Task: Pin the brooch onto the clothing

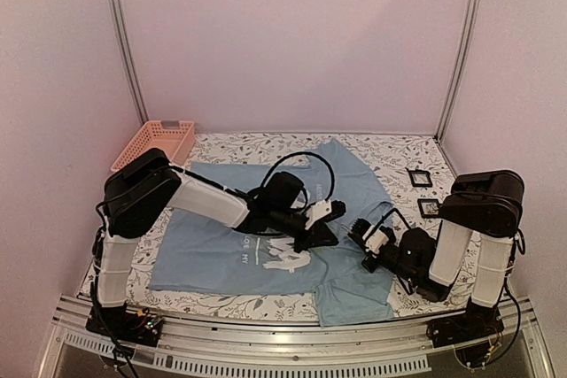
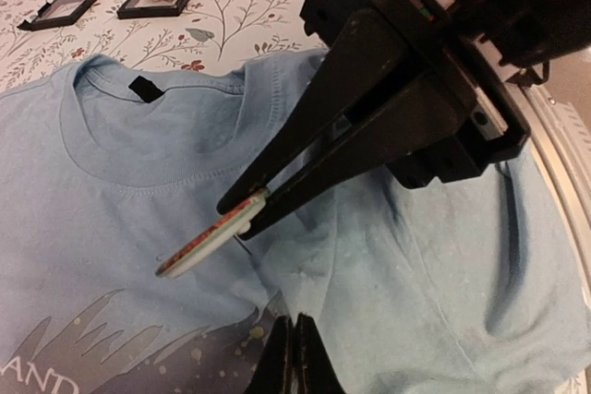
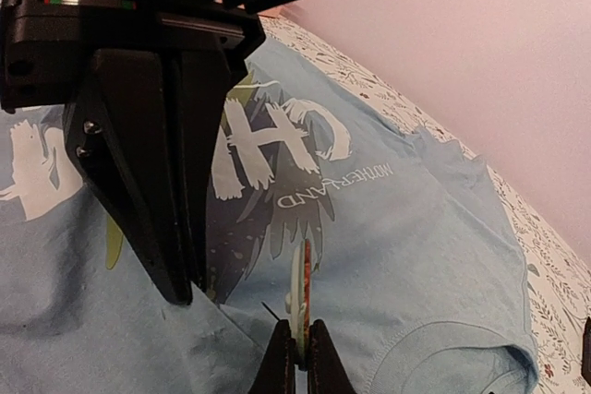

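Gripping the brooch (image 3: 297, 288) over the plain fabric between the shirt's (image 3: 416, 256) print and collar: right tool (image 3: 296, 334); left tool (image 2: 292, 331) closed.

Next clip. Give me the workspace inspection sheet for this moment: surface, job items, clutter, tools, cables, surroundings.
Surface: floral-print cloth covering the table.
Job's things: light blue T-shirt spread flat, print up; brooch held over it, not yet pinned.
Clutter: pink basket at the far left corner; two black frames at the right, off the shirt.
Tools: right tool shut on the brooch; left tool shut, tips down at the shirt, whether it pinches fabric is unclear.
Cables: black cable arching over the left arm's wrist.
Surroundings: plain pale walls, metal corner posts.
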Motion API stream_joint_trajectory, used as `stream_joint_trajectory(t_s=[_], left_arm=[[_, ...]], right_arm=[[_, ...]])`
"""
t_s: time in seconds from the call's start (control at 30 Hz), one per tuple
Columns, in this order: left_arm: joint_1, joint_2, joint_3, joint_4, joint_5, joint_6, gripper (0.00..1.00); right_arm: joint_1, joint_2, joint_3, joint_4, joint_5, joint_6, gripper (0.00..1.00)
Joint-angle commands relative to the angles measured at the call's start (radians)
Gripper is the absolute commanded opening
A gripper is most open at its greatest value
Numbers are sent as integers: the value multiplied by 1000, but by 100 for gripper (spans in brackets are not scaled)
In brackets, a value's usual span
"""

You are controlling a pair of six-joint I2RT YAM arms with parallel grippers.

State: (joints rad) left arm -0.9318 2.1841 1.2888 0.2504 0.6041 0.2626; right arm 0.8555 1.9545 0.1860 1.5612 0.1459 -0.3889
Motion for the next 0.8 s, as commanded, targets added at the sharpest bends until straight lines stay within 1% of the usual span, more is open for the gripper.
stream_joint_trajectory(t_s=[0.0, 0.17, 0.27, 0.4, 0.53, 0.63, 0.77], left_arm=[[14, -46, 0, 21, 32, 18, 0], [17, -44, 5, 30, 39, 11, 0], [17, -47, 6, 32, 41, 10, 0], [19, -49, 3, 26, 37, 16, 0], [19, -56, -4, 30, 41, 19, 0], [19, -60, -4, 30, 43, 19, 0], [20, -63, -4, 25, 45, 27, 0]], right_arm=[[20, 7, -1, 95, 33, -73, 0], [33, -5, 11, 52, 30, -97, 0], [52, 2, 27, 19, 65, -131, 0], [59, 17, 15, 60, 60, -146, 0], [64, 15, 18, 29, 86, -155, 0], [68, 14, 11, 51, 98, -162, 0], [73, 14, 19, 24, 112, -175, 0]])
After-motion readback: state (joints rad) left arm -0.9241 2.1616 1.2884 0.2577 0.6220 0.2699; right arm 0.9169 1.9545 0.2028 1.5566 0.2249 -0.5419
